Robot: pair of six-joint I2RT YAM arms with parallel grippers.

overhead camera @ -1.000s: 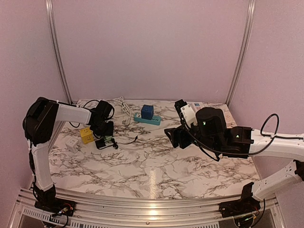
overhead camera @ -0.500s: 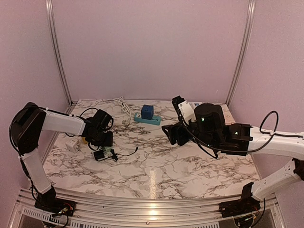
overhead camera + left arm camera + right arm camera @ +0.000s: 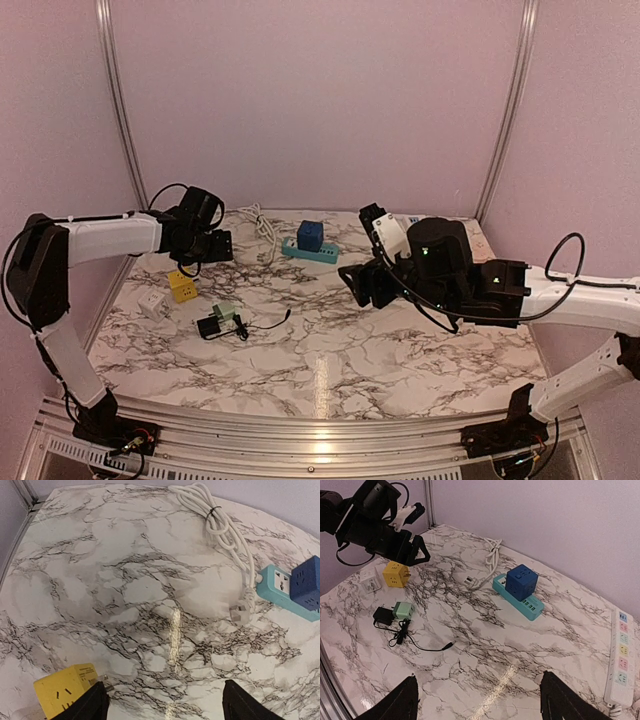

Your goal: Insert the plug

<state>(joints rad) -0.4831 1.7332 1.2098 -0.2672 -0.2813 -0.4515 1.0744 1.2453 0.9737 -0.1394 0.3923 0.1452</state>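
The plug [image 3: 382, 615], most likely the small black one trailing a thin lead [image 3: 399, 634], lies flat on the tabletop [image 3: 400, 350] toward the left front, touching or just beside a pale green adapter [image 3: 403, 610]; nothing grips it, so the pick is not yet done; it looks compact and boxy, dark against the marble, its lead bunched beside it and then running off to the right; its prongs cannot be made out in any view, so judge its orientation before you close on it. Your left gripper [image 3: 162, 707] hangs above the back left of the tabletop with jaws wide and nothing between them, its camera looking down on the yellow cube [image 3: 67, 687] and out toward the coiled white cord [image 3: 215, 520]; that height probably serves to survey the candidates. Your right gripper [image 3: 482, 705] is held high over the middle, jaws likewise wide and empty, framing the whole layout; likely parked out of the way, or ready to steady a socket. The sockets sit apart from the plug: the yellow cube and a white cube [image 3: 370, 580] near it on the left; the blue cube [image 3: 521, 581] seated on the teal strip [image 3: 532, 609] at the back; a long white strip [image 3: 620, 660] at the far right; which one is meant, the pictures do not say.
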